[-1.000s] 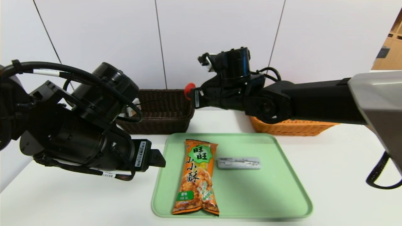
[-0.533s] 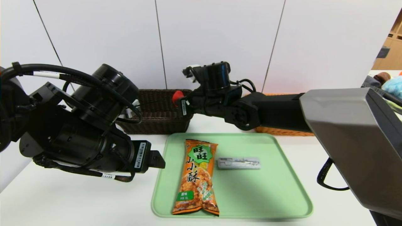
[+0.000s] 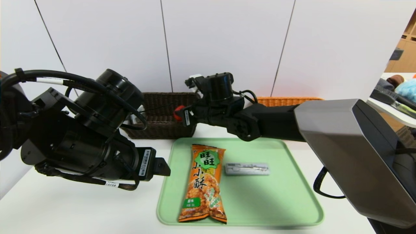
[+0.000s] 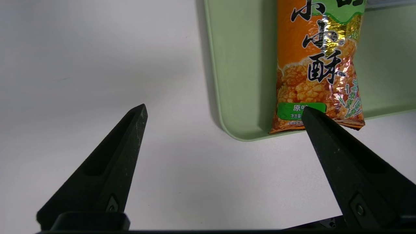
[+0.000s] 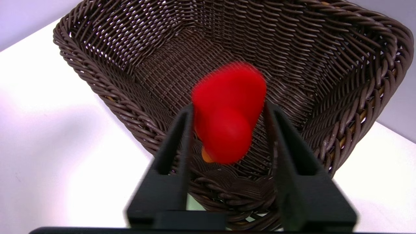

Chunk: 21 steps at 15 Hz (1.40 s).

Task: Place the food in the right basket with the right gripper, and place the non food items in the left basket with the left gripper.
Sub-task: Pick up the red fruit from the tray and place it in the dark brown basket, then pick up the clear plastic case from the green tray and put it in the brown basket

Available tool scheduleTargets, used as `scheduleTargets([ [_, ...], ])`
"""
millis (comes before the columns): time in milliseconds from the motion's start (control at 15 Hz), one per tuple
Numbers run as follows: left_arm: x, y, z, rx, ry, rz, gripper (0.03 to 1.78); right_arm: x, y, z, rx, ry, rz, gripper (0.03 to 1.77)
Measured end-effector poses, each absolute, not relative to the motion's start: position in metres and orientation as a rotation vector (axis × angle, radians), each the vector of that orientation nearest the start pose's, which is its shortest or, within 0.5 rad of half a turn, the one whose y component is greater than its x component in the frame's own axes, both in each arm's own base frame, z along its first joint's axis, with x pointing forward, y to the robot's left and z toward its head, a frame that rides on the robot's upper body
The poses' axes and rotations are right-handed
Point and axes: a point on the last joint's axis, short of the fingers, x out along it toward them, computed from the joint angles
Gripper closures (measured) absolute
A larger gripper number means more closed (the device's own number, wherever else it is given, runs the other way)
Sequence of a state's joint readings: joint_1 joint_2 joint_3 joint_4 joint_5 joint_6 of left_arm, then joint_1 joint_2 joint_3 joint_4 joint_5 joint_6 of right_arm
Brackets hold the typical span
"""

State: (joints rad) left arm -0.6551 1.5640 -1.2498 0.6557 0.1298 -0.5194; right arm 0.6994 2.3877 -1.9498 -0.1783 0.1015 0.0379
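Right hand (image 5: 227, 107): partly open around red item (image 5: 227, 112), above dark basket (image 5: 325, 35).
Left hand (image 4: 224, 112): wide open, empty.
Advice: open fully at eleven o'clock of tray (image 3: 292, 182).

The white table (image 3: 81, 208) bears 1 green tray (image 3: 260, 208), 1 dark wicker basket (image 3: 165, 125) and 1 orange basket (image 3: 286, 101).

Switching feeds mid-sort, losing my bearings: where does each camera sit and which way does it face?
Head view: on the robot's head, facing forward and down at green tray, snack bag, brown basket, orange basket; both arms show.
Left wrist view: on the left arm, looking down at table, tray corner, bag's end; left gripper, jaws open, in front.
Right wrist view: on the right arm, looking into the brown basket; right gripper shows, with a red object.
Shared: head and left wrist, tray and bag.
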Motion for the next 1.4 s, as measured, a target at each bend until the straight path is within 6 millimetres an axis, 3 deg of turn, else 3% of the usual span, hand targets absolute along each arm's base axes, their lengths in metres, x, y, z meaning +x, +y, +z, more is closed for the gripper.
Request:
scheduleTargets([
  [333, 0.196, -0.147, 0.234, -0.099, 0.992, -0.233, 0.12, 0.388, 0.329, 0.172, -0.044, 0.271, 0.792, 0.57],
  [733, 0.195, -0.146, 0.237, -0.099, 0.976, -0.238, 0.12, 0.388, 0.316, 0.19, -0.032, 0.257, 0.771, 0.32],
  [1067, 0.192, -0.143, 0.247, -0.107, 0.934, -0.26, 0.12, 0.38, 0.269, 0.232, -0.034, 0.346, 0.68, 0.21],
  [1400, 0.195, -0.146, 0.253, -0.122, 0.868, -0.298, 0.12, 0.343, 0.218, 0.267, -0.069, 0.451, 0.554, 0.15],
])
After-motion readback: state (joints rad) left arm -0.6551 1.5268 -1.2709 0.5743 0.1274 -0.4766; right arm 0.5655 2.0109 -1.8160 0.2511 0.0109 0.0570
